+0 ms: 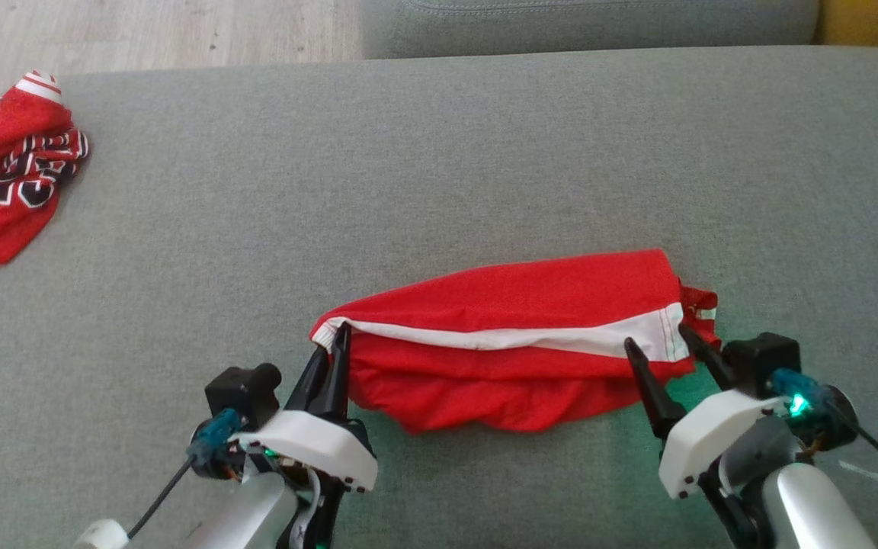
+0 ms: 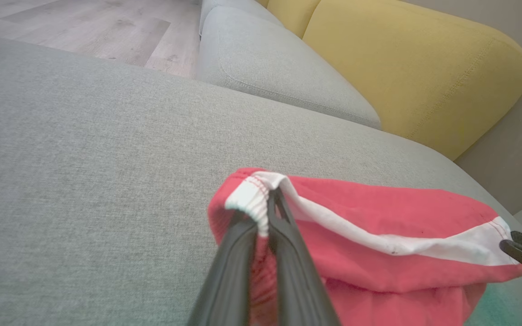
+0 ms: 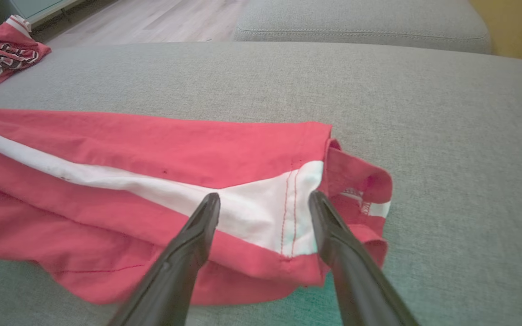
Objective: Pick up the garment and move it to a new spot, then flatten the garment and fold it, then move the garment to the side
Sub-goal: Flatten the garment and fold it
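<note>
The garment [image 1: 515, 305] is a pair of red shorts with a white side stripe, lying bunched lengthwise on the grey cushion [image 1: 439, 152]. My left gripper [image 1: 336, 339] is shut on the garment's white elastic corner [image 2: 252, 199] at its left end. At the other end my right gripper [image 1: 658, 339] stands open, its fingers [image 3: 202, 217] spread over the white stripe and the stitched hem [image 3: 288, 199], not closed on the cloth. Its dark fingertips [image 2: 521, 249] also show at the right edge of the left wrist view.
A second red garment with black and white lettering [image 1: 4, 168] lies crumpled at the cushion's far left. A grey sofa cushion [image 2: 279, 68] and a yellow one [image 2: 415, 63] stand beyond. Wooden floor [image 1: 149, 34] shows past the far edge.
</note>
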Robot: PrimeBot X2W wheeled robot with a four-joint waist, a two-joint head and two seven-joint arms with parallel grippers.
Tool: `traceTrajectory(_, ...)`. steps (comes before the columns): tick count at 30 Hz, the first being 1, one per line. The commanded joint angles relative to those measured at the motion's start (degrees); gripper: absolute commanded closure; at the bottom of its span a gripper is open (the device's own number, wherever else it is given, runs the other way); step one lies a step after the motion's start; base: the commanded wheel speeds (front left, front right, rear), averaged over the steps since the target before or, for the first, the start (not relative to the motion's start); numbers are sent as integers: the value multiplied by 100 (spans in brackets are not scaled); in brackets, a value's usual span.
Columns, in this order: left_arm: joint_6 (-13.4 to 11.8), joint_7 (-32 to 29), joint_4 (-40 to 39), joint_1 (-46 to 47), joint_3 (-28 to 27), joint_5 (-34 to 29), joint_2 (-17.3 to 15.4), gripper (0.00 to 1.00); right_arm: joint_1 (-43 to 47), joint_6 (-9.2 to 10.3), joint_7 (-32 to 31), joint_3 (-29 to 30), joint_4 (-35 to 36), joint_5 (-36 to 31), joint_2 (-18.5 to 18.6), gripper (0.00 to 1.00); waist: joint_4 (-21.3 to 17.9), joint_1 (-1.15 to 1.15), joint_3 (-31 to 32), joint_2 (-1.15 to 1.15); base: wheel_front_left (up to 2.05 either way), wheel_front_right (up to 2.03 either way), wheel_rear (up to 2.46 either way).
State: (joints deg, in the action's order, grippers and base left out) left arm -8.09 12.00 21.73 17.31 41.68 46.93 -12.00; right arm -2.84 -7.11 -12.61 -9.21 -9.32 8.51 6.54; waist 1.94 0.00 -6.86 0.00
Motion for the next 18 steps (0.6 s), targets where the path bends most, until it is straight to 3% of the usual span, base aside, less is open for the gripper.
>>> traceTrajectory(1,-32,62,-175,257,-166,28,-99,100,-217,-37,69,-156,206,17,7,0,-6,0,-1,0,0,0,0)
traceTrajectory(18,-33,51,-143,293,-109,49,-96,100,-536,-37,11,-72,-375,241,-30,0,52,0,5,0,0,0,0)
